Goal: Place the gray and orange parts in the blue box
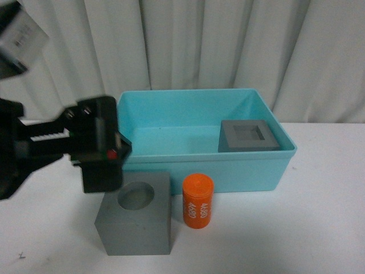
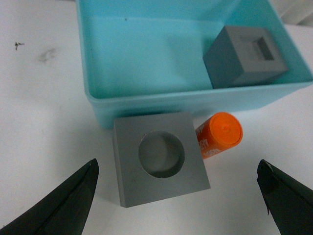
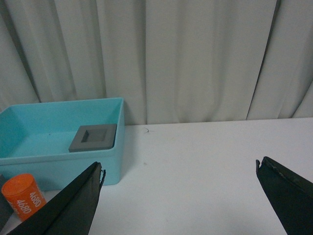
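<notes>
The gray cube with the round recess (image 1: pixel 137 220) sits on the white table (image 1: pixel 285 228) just in front of the turquoise bin (image 1: pixel 228 174), recess facing up. Just beside it on the right stands the orange cylinder (image 1: pixel 197 201), printed 4680 in white, in front of the bin's front wall. The gray cube with the square recess (image 1: pixel 248 136) already lies inside the bin, in its right end near the front wall.

In the front view the black left arm covers the bin's left end and the back left corner of the outer cube. A pale curtain (image 1: pixel 199 40) hangs behind.

The left wrist view looks down on the left gripper (image 2: pixel 177 198): its fingers (image 2: pixel 68 200) are spread wide, with the round-recess cube between them and untouched. Only the right wrist view shows the right gripper (image 3: pixel 176 200), also spread wide and holding nothing, over bare table right of the bin.
</notes>
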`<state>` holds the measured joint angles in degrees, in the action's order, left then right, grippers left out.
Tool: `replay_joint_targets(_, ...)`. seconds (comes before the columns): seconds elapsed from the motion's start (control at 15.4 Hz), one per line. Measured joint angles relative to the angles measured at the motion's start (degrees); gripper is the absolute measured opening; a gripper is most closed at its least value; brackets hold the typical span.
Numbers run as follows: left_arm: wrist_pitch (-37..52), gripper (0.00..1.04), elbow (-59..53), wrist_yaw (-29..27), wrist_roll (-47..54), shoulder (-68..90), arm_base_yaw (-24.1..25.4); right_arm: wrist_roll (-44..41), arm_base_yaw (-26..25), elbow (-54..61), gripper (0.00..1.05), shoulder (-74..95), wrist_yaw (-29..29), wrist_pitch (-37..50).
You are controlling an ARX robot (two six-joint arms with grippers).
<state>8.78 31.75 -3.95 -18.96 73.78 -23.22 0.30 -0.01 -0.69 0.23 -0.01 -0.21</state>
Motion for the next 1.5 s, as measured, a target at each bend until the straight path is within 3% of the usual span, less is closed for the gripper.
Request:
replay_joint_targets(0.33, 2.97, 0.98, 1.79, -1.6, 1.7, 11.45, -1.31, -0.02, 0.0, 0.0, 0.98, 0.0, 0.0, 0.02)
replay_joint_targets(0.52, 4.68, 0.98, 7.28, -4.5, 3.19, 23.06, 1.36, -0.02, 0.0, 0.0, 0.98, 0.0, 0.0, 0.02)
replay_joint_targets(1.3, 2.43, 0.98, 10.25, -2.86, 4.24, 28.94, 1.7, 0.0, 0.0, 0.0, 0.98, 0.0, 0.0, 0.0)
replay_joint_targets(1.37, 2.12, 0.91, 10.49, -2.84, 4.42, 28.94, 1.42, 0.0, 0.0, 0.0, 0.98, 0.0, 0.0, 0.0)
replay_joint_targets(1.5, 1.92, 0.65, 10.6, -2.67, 4.5, 28.94, 1.2, -0.02, 0.0, 0.0, 0.98, 0.0, 0.0, 0.02)
